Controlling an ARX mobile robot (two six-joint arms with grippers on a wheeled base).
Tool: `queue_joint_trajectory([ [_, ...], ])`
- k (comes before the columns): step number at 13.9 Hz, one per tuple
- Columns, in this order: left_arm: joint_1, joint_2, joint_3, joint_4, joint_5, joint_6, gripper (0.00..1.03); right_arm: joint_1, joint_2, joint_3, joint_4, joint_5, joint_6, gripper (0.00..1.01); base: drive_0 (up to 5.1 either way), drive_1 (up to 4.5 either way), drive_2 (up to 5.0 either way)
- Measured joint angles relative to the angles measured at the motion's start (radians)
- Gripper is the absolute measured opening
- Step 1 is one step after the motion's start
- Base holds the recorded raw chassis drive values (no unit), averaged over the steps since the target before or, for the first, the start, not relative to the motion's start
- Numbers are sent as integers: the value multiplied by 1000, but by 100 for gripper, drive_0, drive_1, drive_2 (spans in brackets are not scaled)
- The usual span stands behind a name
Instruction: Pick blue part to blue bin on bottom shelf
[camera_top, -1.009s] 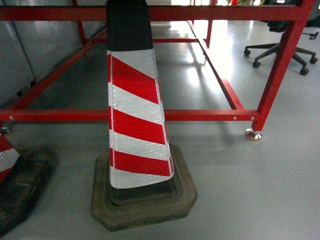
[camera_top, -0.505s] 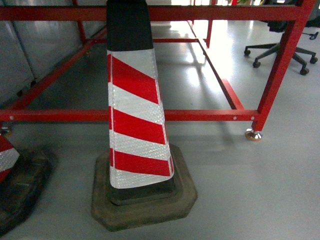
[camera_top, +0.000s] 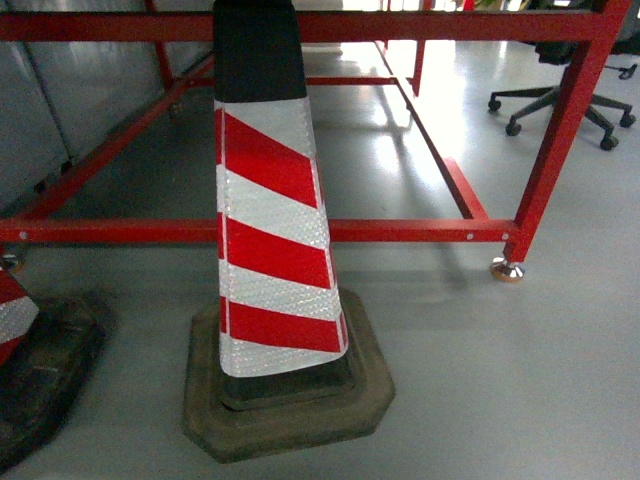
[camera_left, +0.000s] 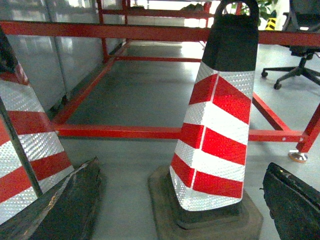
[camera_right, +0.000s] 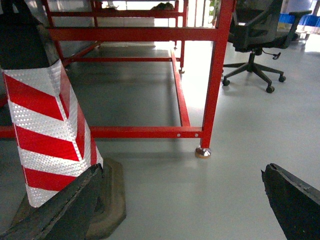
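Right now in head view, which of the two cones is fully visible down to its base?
The centre cone: its striped body and whole rubber base show. The other cone is cropped by the left edge, only a corner visible.

You see red-and-white striped traffic cone (camera_left: 216, 135) on grey floor (camera_left: 135, 95) | red metal frame (camera_left: 125, 132) behind | left gripper (camera_left: 182, 205) fingers spread apart

glossy grey concrete floor (camera_top: 500, 380) carries a red-and-white striped traffic cone on a black rubber base (camera_top: 272, 250), beside a red steel frame's foot (camera_top: 506, 268)
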Motion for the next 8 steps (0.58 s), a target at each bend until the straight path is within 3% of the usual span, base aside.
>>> queue_joint_trajectory([
  [8,0,0,0,-2,1,0,98,0,0,0,-1,-1,0,98,0,0,0],
])
